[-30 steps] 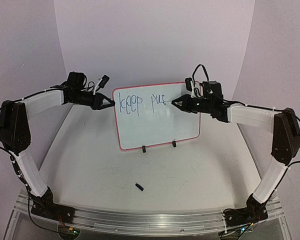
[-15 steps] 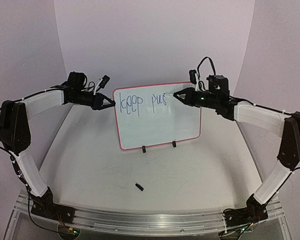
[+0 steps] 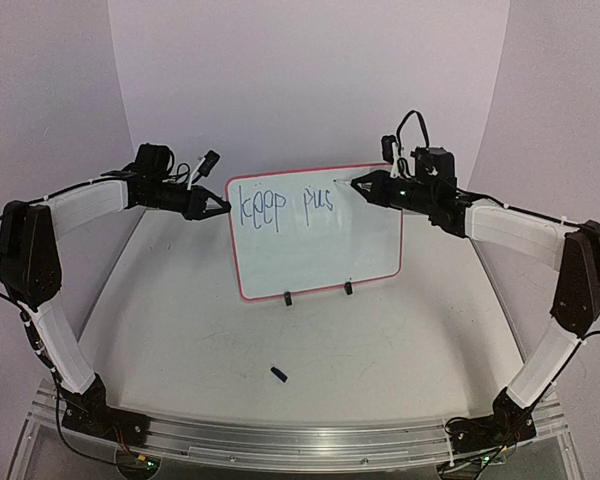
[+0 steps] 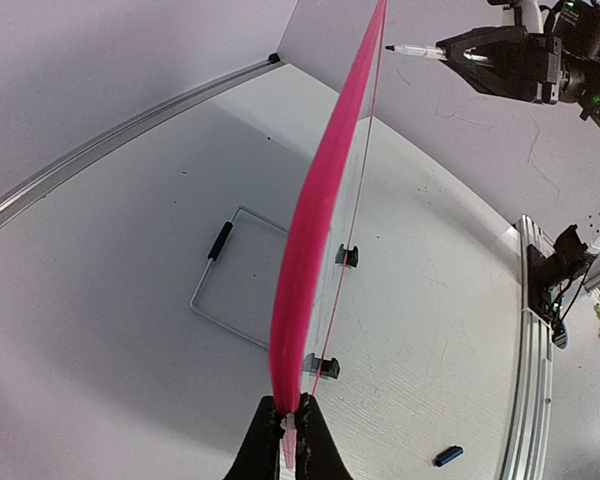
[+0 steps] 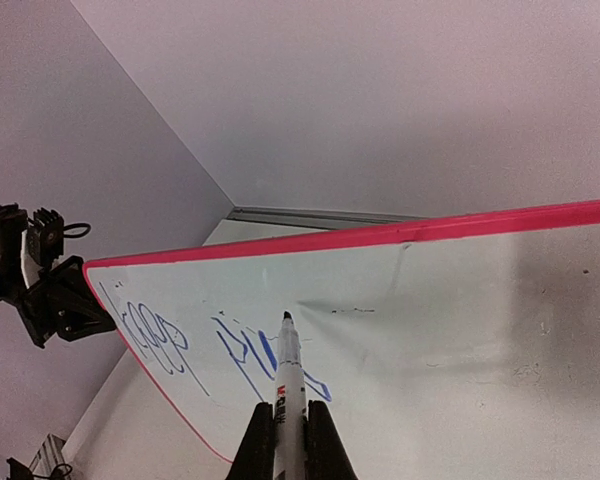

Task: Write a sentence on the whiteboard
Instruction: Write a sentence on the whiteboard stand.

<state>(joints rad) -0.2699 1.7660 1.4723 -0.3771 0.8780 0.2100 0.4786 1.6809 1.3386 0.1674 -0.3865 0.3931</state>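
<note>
Nearly level, the left arm (image 3: 90, 200) reaches in from nine o'clock, its left claw (image 3: 223, 205) clenched on the left rim of the whiteboard (image 3: 320, 255), which stands upright mid-counter (image 3: 230, 340). The right arm (image 3: 510, 228) comes from three o'clock. Its right claw (image 3: 358, 183) is clamped on a marker (image 5: 285, 375), the tip close to the board just past the sentence (image 3: 285, 205), which reads "keep pus".

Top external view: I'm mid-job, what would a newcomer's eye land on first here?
The upright whiteboard at the centre of the table, red-rimmed, with blue lettering reading "keep pus" across its top. The left gripper is clamped on the board's left edge, while the right gripper holds a marker pointed at the board's upper right, just past the last letter. A small dark cap lies alone on the table in front.
</note>
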